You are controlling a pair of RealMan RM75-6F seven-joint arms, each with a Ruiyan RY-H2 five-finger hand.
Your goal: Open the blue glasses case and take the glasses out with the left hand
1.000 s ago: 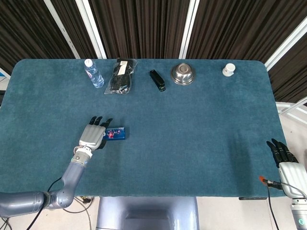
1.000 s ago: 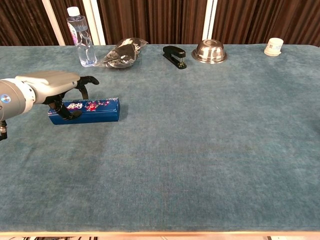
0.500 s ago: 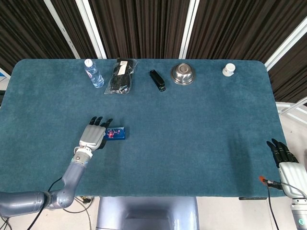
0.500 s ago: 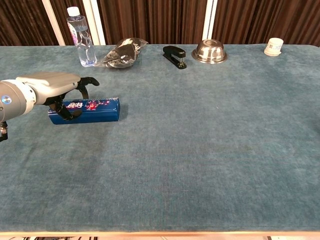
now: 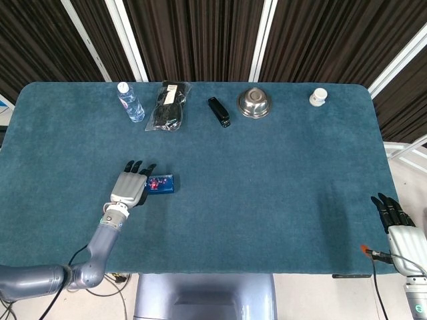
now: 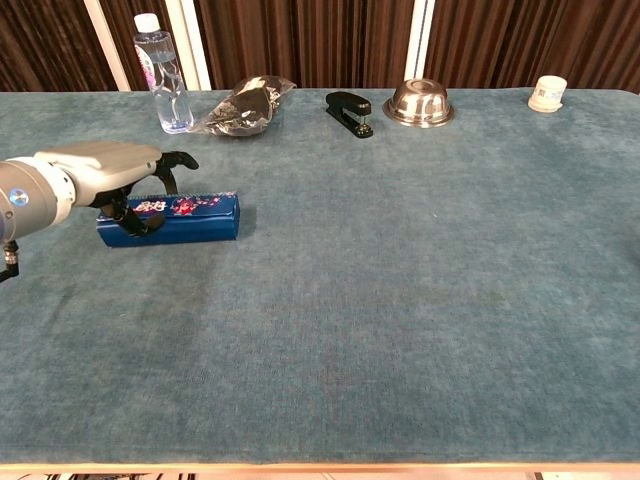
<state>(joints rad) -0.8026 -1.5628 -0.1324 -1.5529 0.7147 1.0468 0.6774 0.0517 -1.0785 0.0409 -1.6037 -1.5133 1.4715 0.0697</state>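
The blue glasses case (image 5: 161, 183) (image 6: 185, 218) lies closed on the teal table (image 5: 267, 173), left of centre, its patterned lid facing up. My left hand (image 5: 129, 187) (image 6: 95, 172) lies over the case's left end. Its dark thumb curls down the case's front side and the fingers stand out behind it, so it grips that end. The glasses are hidden inside. My right hand (image 5: 398, 229) hangs off the table's front right corner with its fingers straight and nothing in it; the chest view does not show it.
Along the far edge stand a water bottle (image 5: 130, 101) (image 6: 163, 75), a black bag in clear wrap (image 5: 167, 107) (image 6: 240, 107), a black stapler (image 5: 219, 111) (image 6: 349, 112), a steel bowl (image 5: 254, 103) (image 6: 418, 102) and a small white jar (image 5: 318, 97) (image 6: 547, 92).
The case has hardly moved under my left hand, which stays over its left end. The right hand has not moved.
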